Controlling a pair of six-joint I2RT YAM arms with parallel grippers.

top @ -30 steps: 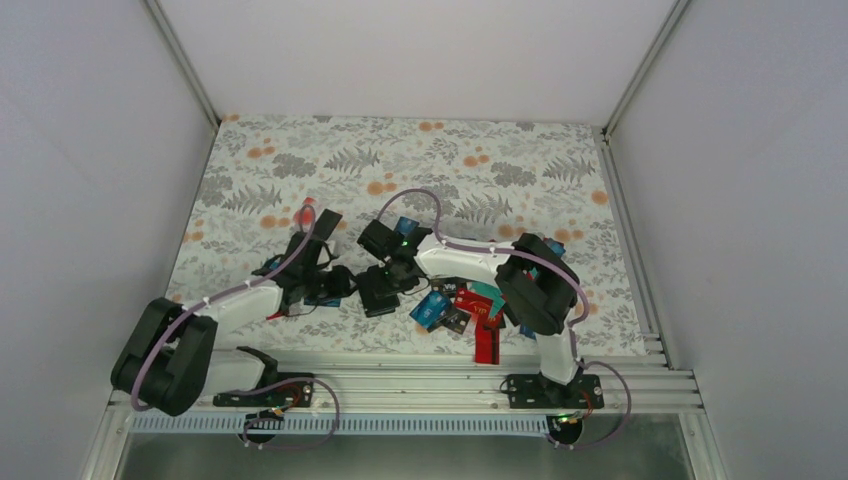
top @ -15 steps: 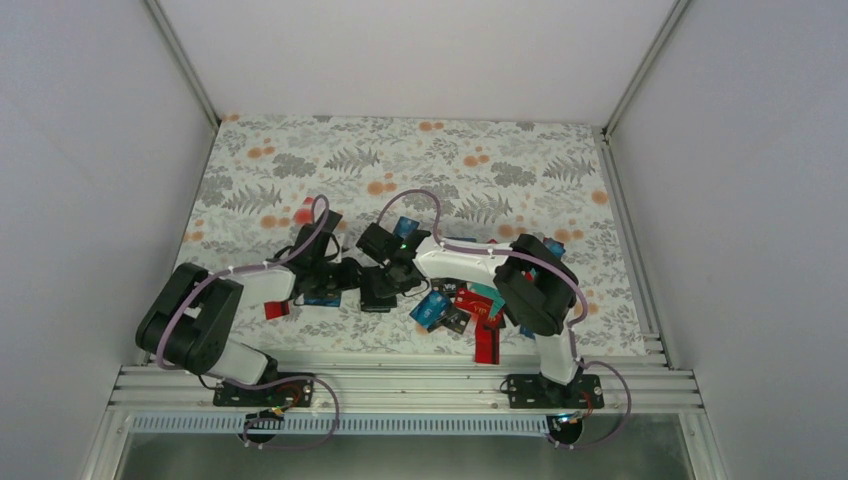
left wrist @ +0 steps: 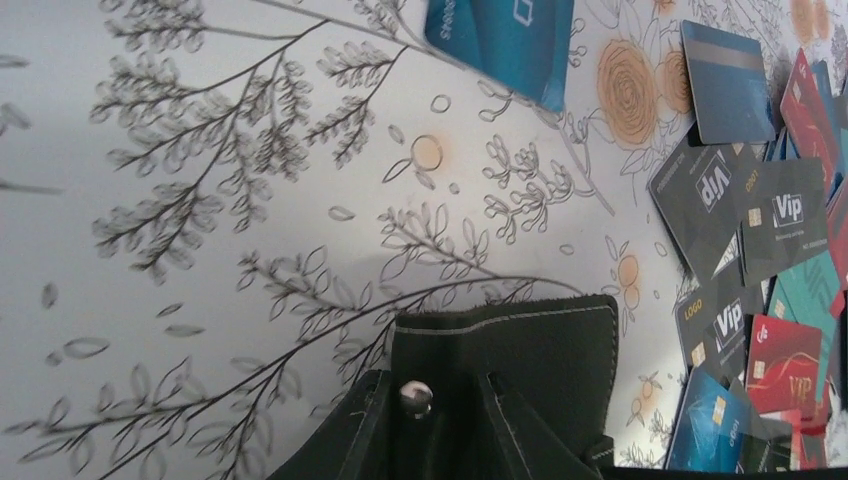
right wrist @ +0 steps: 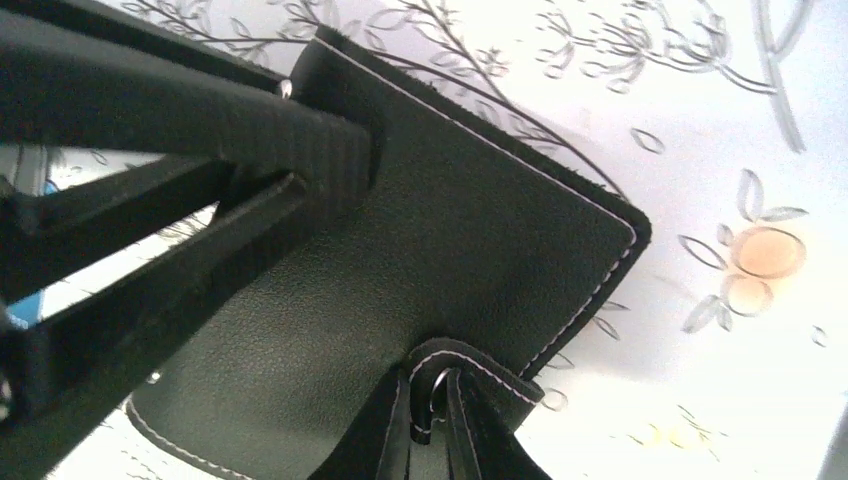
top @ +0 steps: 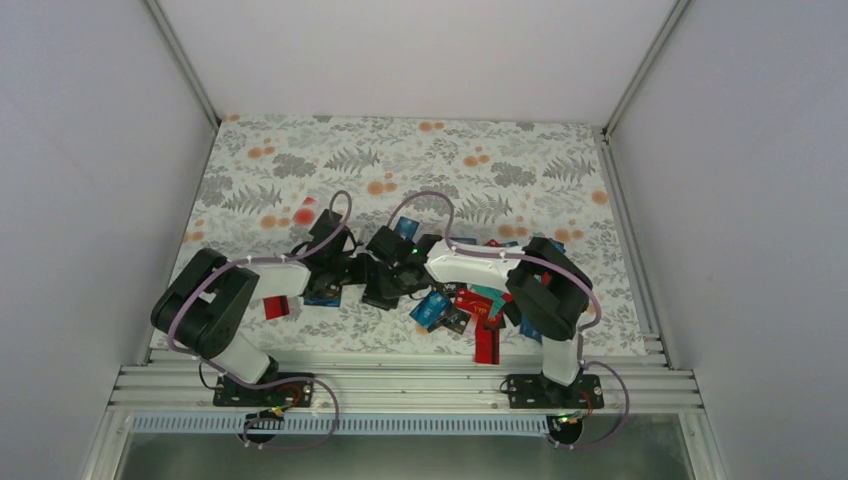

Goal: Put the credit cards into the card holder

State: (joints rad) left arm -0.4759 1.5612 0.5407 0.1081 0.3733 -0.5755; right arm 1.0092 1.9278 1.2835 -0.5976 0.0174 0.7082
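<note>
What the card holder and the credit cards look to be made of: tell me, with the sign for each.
The card holder: probably leather or a leather-like synthetic, black and matte, with a fine grain and pale stitching along its edges. The credit cards: thin stiff plastic, smooth with a slight sheen, carrying printed logos and small gold chip patches.

The floral-print bench [top: 500, 150] carries a heap of credit cards [top: 470, 305] lower centre-right in the top view and one red card [top: 277, 307] lower left. Whether the card holder [left wrist: 540, 360] rests on it is unclear.
</note>
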